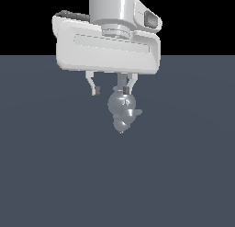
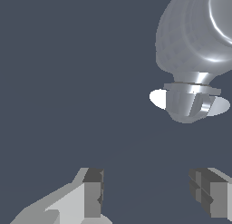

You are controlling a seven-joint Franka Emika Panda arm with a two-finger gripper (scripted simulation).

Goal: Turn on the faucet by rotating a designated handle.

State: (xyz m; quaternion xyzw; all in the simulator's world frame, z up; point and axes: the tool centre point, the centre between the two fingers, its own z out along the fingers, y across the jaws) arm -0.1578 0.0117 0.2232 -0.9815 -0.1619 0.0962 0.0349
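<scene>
Chrome-silver and small, the faucet (image 1: 123,112) stood on the dark grey floor (image 1: 46,175) near the middle of the exterior view, directly beneath the white gripper (image 1: 111,90), whose two fingers hung spread apart with nothing between them. In that view the finger on the exterior view's right seemed to sit just at the top of the faucet's upper bulb, while the other finger (image 1: 95,89) hung clear to the exterior view's left; whether there was real contact could not be told from either picture. The wrist view showed the faucet (image 2: 195,51) lying off to one side of the gap between the dark fingertip pads (image 2: 93,191), not centred in it, with its neck and a pale base disc (image 2: 158,98) visible below the rounded body. Judged from this, the step in hand was lining up on the handle, and doing it well would have called for shifting the gripper sideways until the part to be turned, probably the short stub (image 1: 136,112) pointing toward the exterior view's right, lay squarely between the pads, then lowering and closing or pushing tangentially so the force turned the handle and did not press on the body. The risk was a finger coming down on the bulb and glancing off the curved, shiny surface. Nothing else stood on the floor, so the only obstacle was the faucet's own bulb.
</scene>
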